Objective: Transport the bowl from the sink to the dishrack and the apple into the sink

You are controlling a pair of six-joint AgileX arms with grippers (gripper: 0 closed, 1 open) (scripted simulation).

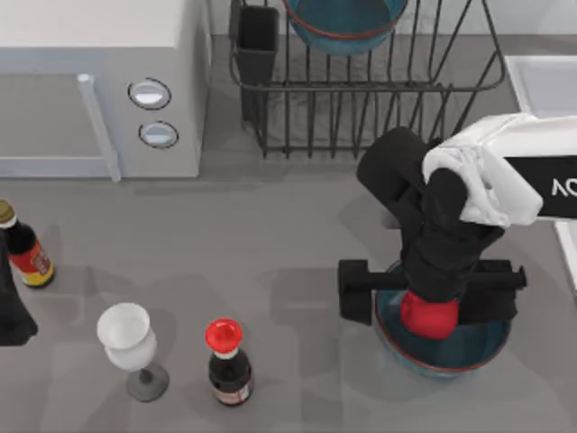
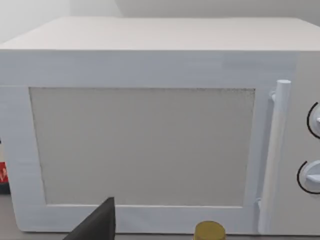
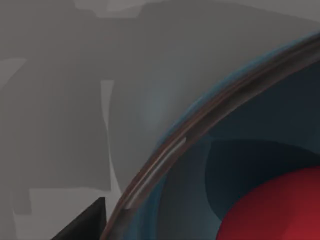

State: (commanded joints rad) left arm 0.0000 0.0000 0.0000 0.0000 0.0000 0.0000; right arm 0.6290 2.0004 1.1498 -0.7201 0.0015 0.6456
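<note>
Apple inside bowl on table; second bowl in dishrack.
Red apple (image 1: 427, 317) sits in upright teal bowl (image 1: 480, 345); dishrack (image 1: 361, 99) holds twin bowl (image 1: 344, 23); sink (image 1: 538, 83) at right edge.

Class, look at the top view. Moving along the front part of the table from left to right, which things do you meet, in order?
Yellow-capped bottle → white wine glass → red-capped dark bottle → bowl with the apple in it, under the right gripper.

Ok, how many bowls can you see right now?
2. One bowl sits in the dishrack at the back; the other bowl is on the table near the front right, holding the apple.
</note>
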